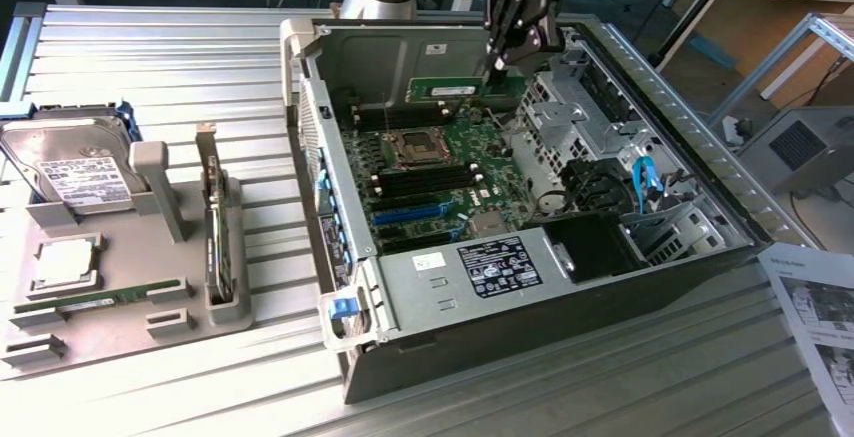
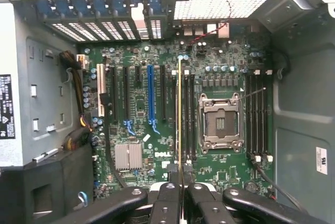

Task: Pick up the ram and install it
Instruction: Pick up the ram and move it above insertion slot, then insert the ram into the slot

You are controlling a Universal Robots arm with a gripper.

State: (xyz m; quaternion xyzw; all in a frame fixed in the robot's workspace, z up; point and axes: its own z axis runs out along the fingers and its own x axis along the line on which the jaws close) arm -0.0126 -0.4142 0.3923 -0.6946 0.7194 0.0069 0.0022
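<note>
My gripper (image 1: 502, 62) hangs inside the open computer case (image 1: 694, 147), near its far wall, shut on the ram (image 1: 447, 88), a thin green stick. In the wrist view the ram (image 2: 179, 109) shows edge-on, running out from between the fingers of the gripper (image 2: 180, 177). It hovers above the motherboard (image 2: 141, 103), lined up along the black memory slots (image 2: 189, 114) beside the CPU socket (image 2: 220, 122). Its edge does not touch a slot.
A grey fixture (image 1: 134, 257) at the exterior view's left holds a hard drive (image 1: 74, 167), a chip (image 1: 60, 262), an upright card (image 1: 214, 227) and another green stick (image 1: 100, 297). Drive cages and cables (image 1: 601, 157) crowd the case's right side. Papers (image 1: 814, 307) lie nearby.
</note>
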